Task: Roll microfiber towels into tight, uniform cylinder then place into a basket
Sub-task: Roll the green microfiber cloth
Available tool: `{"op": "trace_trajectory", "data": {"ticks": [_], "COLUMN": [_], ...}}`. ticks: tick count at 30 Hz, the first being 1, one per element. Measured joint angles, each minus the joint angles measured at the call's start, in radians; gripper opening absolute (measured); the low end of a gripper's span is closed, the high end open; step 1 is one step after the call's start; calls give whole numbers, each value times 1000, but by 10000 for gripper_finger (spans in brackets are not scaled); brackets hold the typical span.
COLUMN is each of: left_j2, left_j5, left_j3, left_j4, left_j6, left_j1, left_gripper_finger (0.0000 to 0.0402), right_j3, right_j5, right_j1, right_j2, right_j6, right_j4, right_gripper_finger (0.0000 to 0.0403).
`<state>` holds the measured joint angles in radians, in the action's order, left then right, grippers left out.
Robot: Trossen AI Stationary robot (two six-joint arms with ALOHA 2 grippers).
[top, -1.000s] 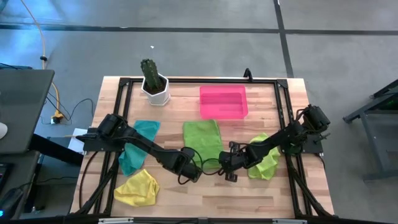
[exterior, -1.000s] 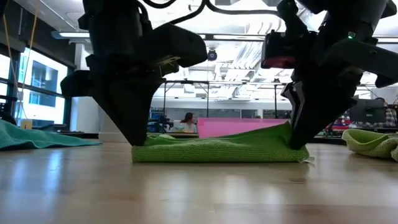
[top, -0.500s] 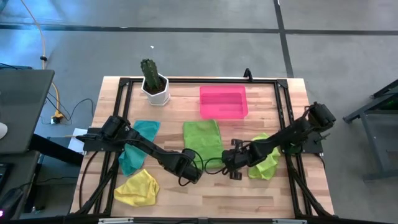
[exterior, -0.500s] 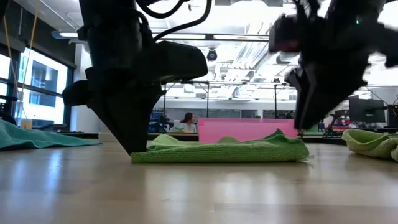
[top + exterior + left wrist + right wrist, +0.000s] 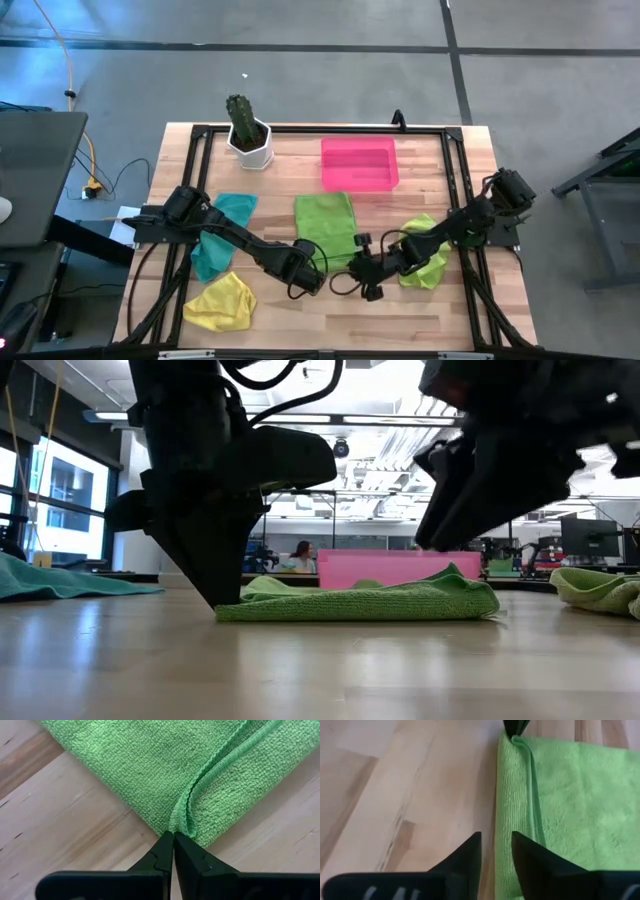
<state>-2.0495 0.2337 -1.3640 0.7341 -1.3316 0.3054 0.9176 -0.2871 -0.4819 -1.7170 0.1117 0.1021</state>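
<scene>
1. High view: we find the left end effector (image 5: 312,272) down at the near left corner of the flat lime green towel (image 5: 326,226) in the middle of the surface (image 5: 430,170).
2. Left wrist view: we see its fingers (image 5: 162,856) pressed together at the doubled hem of that towel (image 5: 165,770). The tips touch the fabric at the corner; whether any cloth is pinched between them we cannot tell.
3. High view: we find the right end effector (image 5: 366,276) at the towel's near right corner, opposite the left one.
4. Right wrist view: its fingers (image 5: 470,855) stand partly apart with nothing between them. The towel's edge (image 5: 555,805) lies just ahead of and beside them.
5. Low view: the right end effector (image 5: 455,510) hangs clear above the towel (image 5: 360,600), not touching it. The left end effector (image 5: 215,575) reaches down to the surface at the towel's other end.
6. The pink basket (image 5: 359,164) sits beyond the towel, well away from both end effectors.
7. A second lime green towel (image 5: 430,262) lies crumpled just outboard of the right end effector.
8. A teal towel (image 5: 218,235) and a yellow towel (image 5: 222,303) lie outboard of the left end effector.
</scene>
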Motion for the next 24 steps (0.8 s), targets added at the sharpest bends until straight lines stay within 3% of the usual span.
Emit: {"op": "trace_trajectory", "data": {"ticks": [6,10,24], "left_j2": [0,-1,-1], "left_j5": [-3,-2,2], "left_j3": [0,0,1], "left_j4": [0,0,0], "left_j6": [0,0,0], "left_j1": [0,0,0], "left_gripper_finger": [6,6,6], "right_j3": [-1,-1,6], "right_j5": [-13,-48,-38], "right_j1": [18,33,50], "right_j2": [-59,-82,-60], "right_j6": [-21,-41,6], "right_j4": [14,17,136], "right_gripper_finger": [171,197,180]}}
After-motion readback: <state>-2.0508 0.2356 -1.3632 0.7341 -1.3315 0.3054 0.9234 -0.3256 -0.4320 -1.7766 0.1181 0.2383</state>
